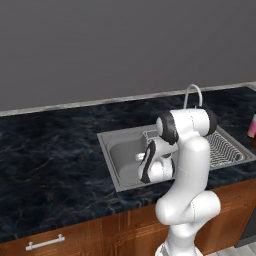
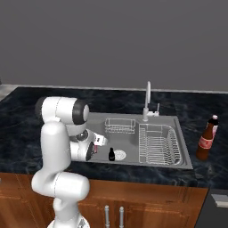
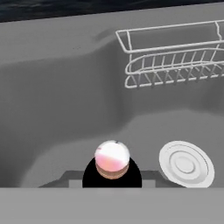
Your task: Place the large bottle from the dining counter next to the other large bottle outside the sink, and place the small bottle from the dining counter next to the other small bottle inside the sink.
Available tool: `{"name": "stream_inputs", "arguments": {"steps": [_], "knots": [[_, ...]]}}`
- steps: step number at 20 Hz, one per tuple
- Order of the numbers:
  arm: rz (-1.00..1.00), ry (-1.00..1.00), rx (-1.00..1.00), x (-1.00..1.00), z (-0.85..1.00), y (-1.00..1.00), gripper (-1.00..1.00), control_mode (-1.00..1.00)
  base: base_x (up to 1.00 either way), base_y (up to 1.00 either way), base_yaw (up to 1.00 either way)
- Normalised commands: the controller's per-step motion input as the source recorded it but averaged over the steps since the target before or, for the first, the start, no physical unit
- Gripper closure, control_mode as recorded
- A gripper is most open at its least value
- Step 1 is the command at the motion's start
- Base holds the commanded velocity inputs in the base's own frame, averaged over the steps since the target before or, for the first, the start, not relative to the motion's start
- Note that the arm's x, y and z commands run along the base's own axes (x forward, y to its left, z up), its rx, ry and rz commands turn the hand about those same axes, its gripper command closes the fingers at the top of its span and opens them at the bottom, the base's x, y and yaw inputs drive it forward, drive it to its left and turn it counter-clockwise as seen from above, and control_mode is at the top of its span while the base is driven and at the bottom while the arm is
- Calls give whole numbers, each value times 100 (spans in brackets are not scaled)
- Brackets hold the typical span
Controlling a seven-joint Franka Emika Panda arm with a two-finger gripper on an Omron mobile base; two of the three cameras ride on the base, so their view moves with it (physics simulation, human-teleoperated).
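My gripper (image 2: 98, 144) hangs low inside the sink (image 2: 147, 165), over the left basin, shut on the small bottle (image 2: 95, 149), whose black body with a pink-and-white cap shows at the fingers. In the hand view the small bottle (image 3: 112, 157) sits at the bottom centre, just above the basin floor. The other small bottle (image 2: 111, 154), tiny and black, stands on the basin floor just right of the gripper, beside the round drain (image 2: 120, 154). On the counter right of the sink, the large bottle (image 2: 205, 143), dark brown with a red label, stands close in front of the other large bottle (image 2: 214, 120).
A wire dish rack (image 2: 158, 143) takes up the sink's right half, and a small wire basket (image 3: 175, 61) hangs on the back wall. The curved faucet (image 2: 147, 100) rises behind the basin. My white arm (image 1: 187, 165) leans over the front rim (image 1: 120, 189).
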Motion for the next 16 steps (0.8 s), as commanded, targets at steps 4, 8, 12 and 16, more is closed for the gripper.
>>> {"name": "stream_inputs", "arguments": {"steps": [4,8,12,16], "knots": [[-5,-3,0,13,-9,0,100,-100,0,0,0],[-6,-3,0,26,-9,0,100,-100,0,0,0],[-8,-4,0,33,-6,0,100,-100,0,0,0],[-8,-4,0,38,-9,0,100,-100,0,0,0]]}}
